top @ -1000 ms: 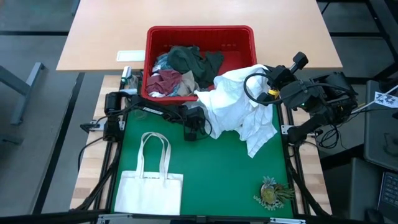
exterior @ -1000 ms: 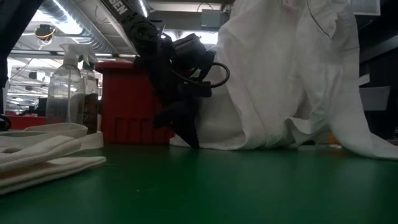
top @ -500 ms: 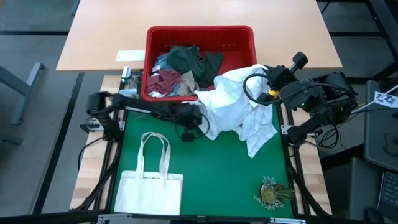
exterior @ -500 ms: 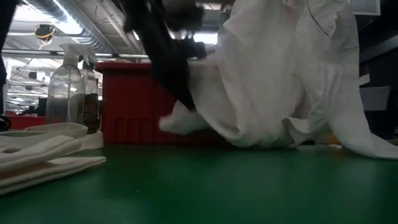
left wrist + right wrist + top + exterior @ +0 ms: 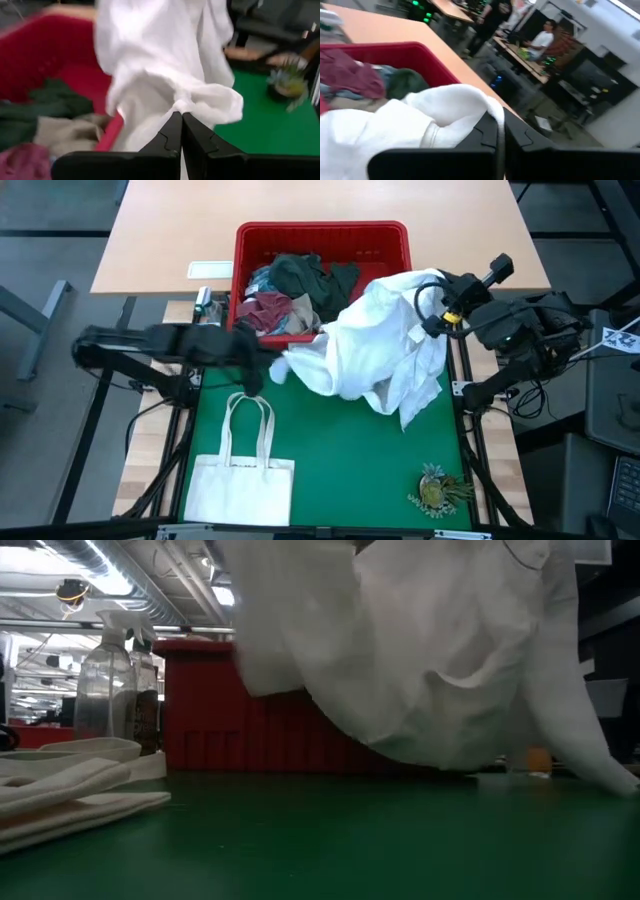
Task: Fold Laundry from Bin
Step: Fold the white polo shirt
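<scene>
since the earlier frame, left claw (image 5: 272, 367) has swung outward toward the counter's left side, dragging one edge of white garment (image 5: 375, 345) with it; the cloth is now stretched between both claws instead of hanging in a heap at the bin's front right corner.

white garment: lifted, spanning from the left claw to right claw (image 5: 437, 317), with its lower folds trailing onto green mat (image 5: 340, 460). in the low view most of the cloth (image 5: 440, 650) hangs clear of the mat.

left claw: fingers pressed together, pinching a bunched edge of the garment (image 5: 175, 107).

right claw: fingers pressed together, pinching a rolled edge of the garment (image 5: 455, 112) above the bin's right end.

bin (image 5: 390, 240): at the counter's far side, holding dark green (image 5: 300, 275), maroon (image 5: 270, 310) and other pieces.

tote bag (image 5: 240, 485): flat on the mat, near left, untouched.

progress, as judged: early. one garment is out of the bin and being spread; no fold is made and no folded item lies on the mat. remaining: lay this piece flat, fold it, then repeat for the pieces in the bin.
</scene>
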`<action>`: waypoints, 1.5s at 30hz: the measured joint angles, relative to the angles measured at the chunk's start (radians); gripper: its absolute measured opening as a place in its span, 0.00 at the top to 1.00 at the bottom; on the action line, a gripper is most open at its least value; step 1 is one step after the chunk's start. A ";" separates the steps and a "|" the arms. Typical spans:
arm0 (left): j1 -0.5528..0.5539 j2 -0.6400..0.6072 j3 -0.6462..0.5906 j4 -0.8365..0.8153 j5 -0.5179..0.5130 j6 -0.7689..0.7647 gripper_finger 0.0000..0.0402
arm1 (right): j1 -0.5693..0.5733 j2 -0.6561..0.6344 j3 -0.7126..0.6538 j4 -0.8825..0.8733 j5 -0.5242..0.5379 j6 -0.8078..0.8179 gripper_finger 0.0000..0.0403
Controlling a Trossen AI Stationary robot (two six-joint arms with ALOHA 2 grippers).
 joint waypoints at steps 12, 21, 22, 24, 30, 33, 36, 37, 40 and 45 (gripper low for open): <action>-0.267 -0.056 0.218 -0.141 -0.277 -0.013 1.00 | 0.292 -0.030 0.000 0.212 -0.027 -0.084 0.99; -0.425 -0.054 0.411 -0.263 -0.542 -0.027 1.00 | 0.554 -0.037 0.000 0.471 0.130 -0.298 0.99; -0.436 -0.054 0.425 -0.276 -0.580 -0.026 1.00 | 0.582 -0.036 0.000 0.502 0.148 -0.333 0.99; -0.452 -0.058 0.444 -0.308 -0.641 -0.029 1.00 | 0.633 -0.035 0.000 0.557 0.210 -0.392 0.99; -0.461 -0.074 0.456 -0.419 -0.676 -0.133 1.00 | 0.753 -0.053 0.000 0.605 0.345 -0.466 0.99; -0.461 -0.074 0.457 -0.492 -0.674 -0.223 1.00 | 0.790 -0.070 0.000 0.607 0.359 -0.473 0.99; -0.461 -0.069 0.457 -0.571 -0.609 -0.329 1.00 | 0.789 -0.089 0.000 0.604 0.359 -0.468 0.99; -0.461 -0.068 0.457 -0.596 -0.574 -0.366 1.00 | 0.789 -0.096 0.000 0.604 0.359 -0.467 0.99; -0.461 -0.069 0.457 -0.666 -0.435 -0.493 1.00 | 0.789 -0.118 0.000 0.604 0.359 -0.443 0.99; -0.461 -0.054 0.457 -0.783 -0.098 -0.783 1.00 | 0.789 -0.141 0.000 0.605 0.285 -0.357 0.99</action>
